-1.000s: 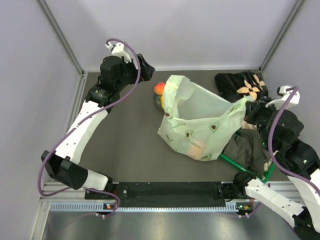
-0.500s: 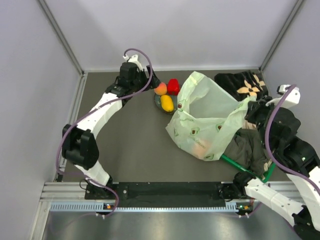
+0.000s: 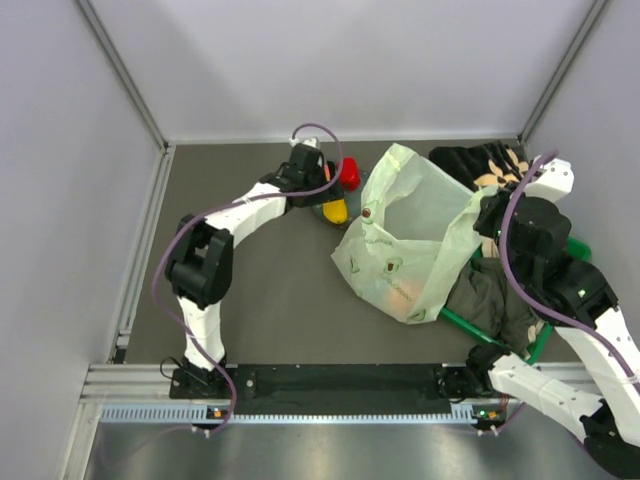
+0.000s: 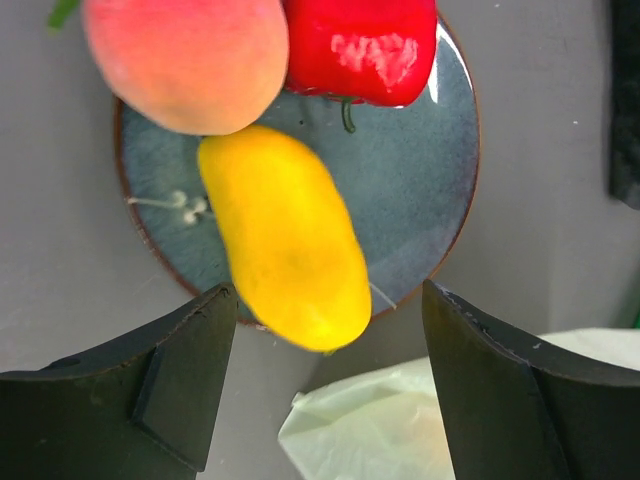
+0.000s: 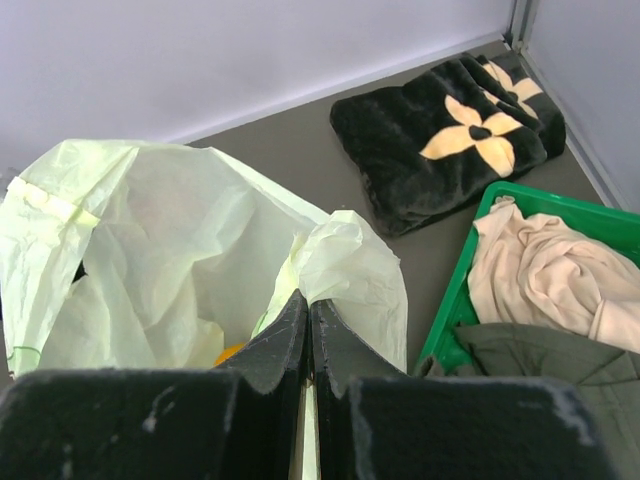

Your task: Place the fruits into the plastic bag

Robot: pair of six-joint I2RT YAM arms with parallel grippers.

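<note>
A yellow piece point(image 4: 285, 240), a yellow-red mango point(image 4: 185, 60) and a red round fruit point(image 4: 360, 45) lie on a small grey plate point(image 4: 420, 190). My left gripper point(image 4: 328, 300) hangs open right above them, and the yellow piece's near end lies between its fingertips without touching them. From above, the left gripper point(image 3: 322, 190) covers part of the plate, left of the plastic bag point(image 3: 410, 240). My right gripper point(image 5: 308, 300) is shut on the bag's right edge and holds its mouth up and open. An orange fruit point(image 5: 230, 353) shows inside the bag point(image 5: 160, 260).
A dark cloth with a pale flower print point(image 5: 450, 140) lies at the back right. A green basket point(image 5: 560, 215) holding beige and olive clothes stands on the right, under my right arm. Grey walls close in the back and both sides.
My left arm has swung right from the back left corner to above the plate, its jaws narrowing a little. The right gripper has stayed almost still, holding the bag's edge.
</note>
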